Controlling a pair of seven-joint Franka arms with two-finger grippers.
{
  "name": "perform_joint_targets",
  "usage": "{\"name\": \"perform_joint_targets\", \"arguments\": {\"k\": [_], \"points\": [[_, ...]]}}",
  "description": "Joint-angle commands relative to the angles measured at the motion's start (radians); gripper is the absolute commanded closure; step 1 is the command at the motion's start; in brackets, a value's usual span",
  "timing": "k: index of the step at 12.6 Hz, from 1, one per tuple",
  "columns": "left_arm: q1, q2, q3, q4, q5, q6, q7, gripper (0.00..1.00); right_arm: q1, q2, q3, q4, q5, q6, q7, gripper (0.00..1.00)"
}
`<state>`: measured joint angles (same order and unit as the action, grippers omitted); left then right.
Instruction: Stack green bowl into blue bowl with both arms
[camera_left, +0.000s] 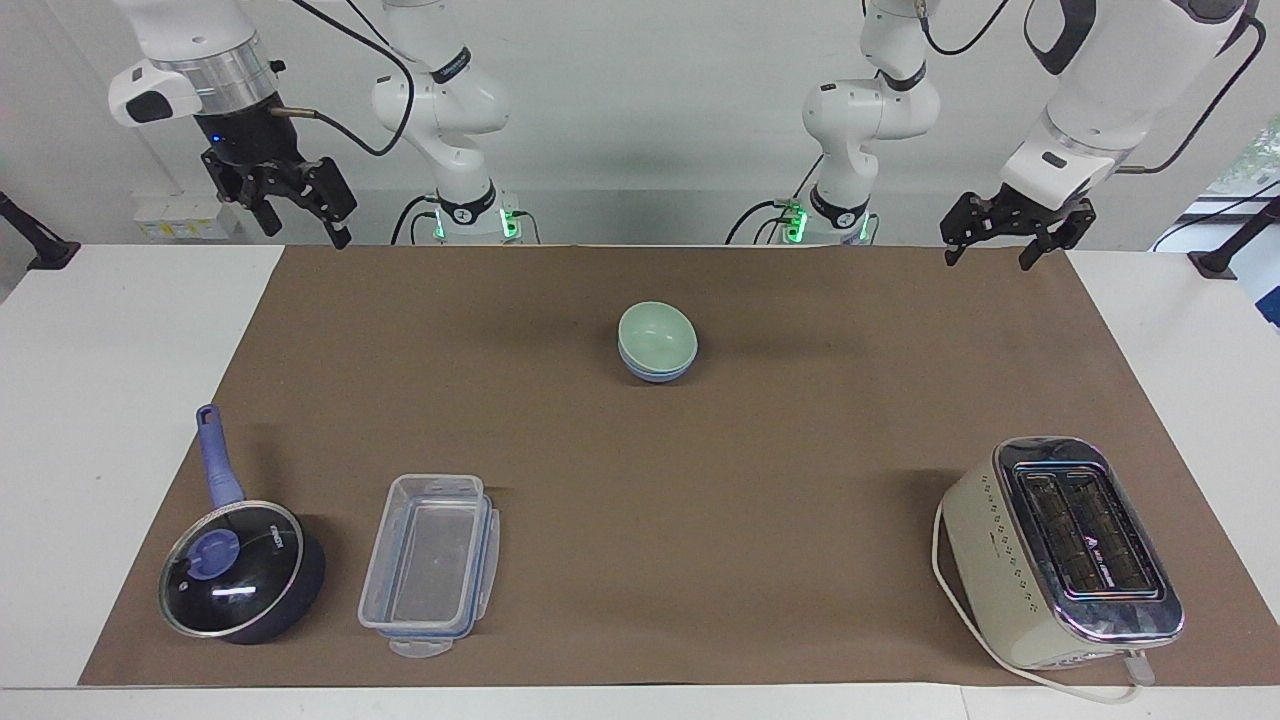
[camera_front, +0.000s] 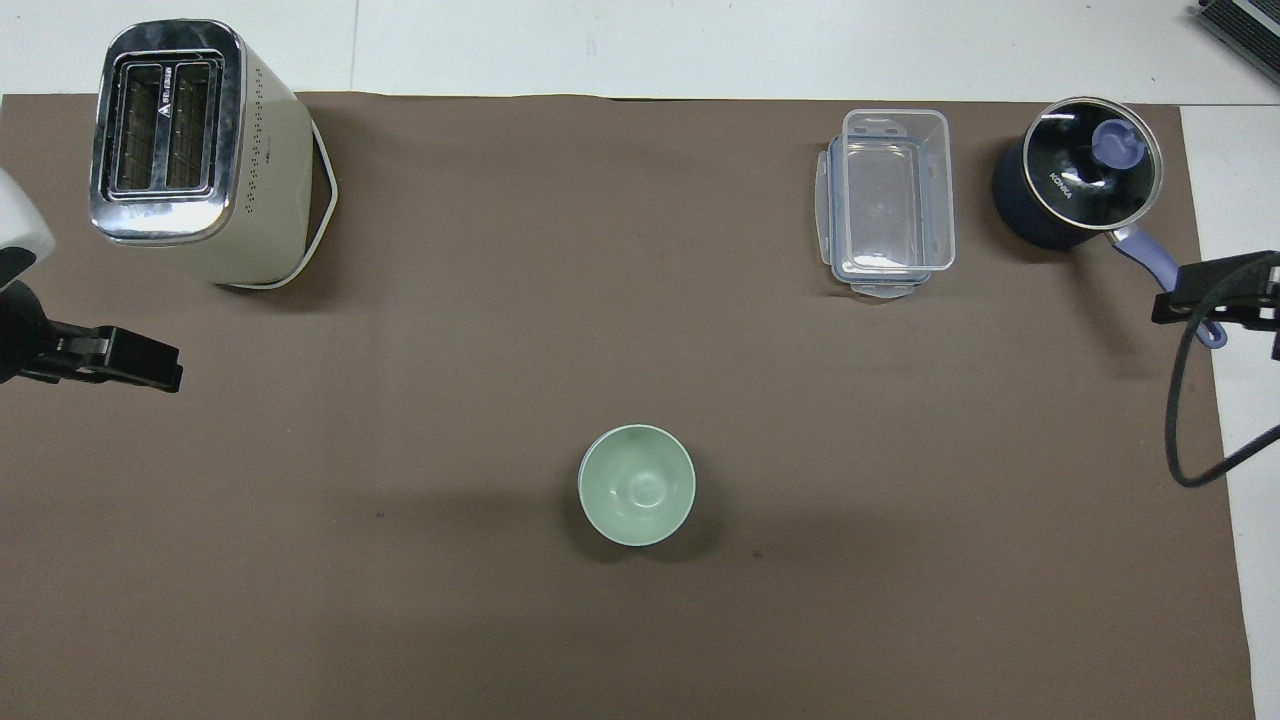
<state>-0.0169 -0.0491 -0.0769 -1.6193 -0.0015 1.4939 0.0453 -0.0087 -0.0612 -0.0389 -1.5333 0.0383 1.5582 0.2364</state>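
across the table in the facing view, the green bowl (camera_left: 657, 334) sits nested in the blue bowl (camera_left: 655, 373) mid-mat. the right gripper (camera_left: 298, 218) and left gripper (camera_left: 990, 252) hang raised by the middle of the mat's left and right sides, both spread wide and empty.

from overhead, the green bowl (camera_front: 637, 485) hides the blue one; the left gripper (camera_front: 130, 360) and right gripper (camera_front: 1215, 300) show at the mat's ends, holding nothing.

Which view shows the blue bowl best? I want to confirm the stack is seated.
The facing view: the blue bowl shows as a band of wall under the green bowl nested in it. In the overhead view the green bowl covers it almost entirely, so the blue one can hardly be made out.
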Motion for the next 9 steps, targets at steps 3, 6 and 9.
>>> {"name": "perform_joint_targets", "arguments": {"k": [3,6,9], "points": [[0.012,0.006,-0.009,0.022,0.008,-0.026,0.002,0.00,-0.031,-0.005,0.008,0.003,-0.009,-0.029,-0.058,0.00],[0.012,0.005,-0.009,0.022,0.008,-0.024,0.002,0.00,-0.030,-0.012,0.013,-0.002,-0.009,-0.061,-0.060,0.00],[0.012,0.005,-0.009,0.022,0.008,-0.026,0.002,0.00,-0.028,-0.028,0.011,-0.028,-0.011,-0.061,-0.072,0.00]]}}
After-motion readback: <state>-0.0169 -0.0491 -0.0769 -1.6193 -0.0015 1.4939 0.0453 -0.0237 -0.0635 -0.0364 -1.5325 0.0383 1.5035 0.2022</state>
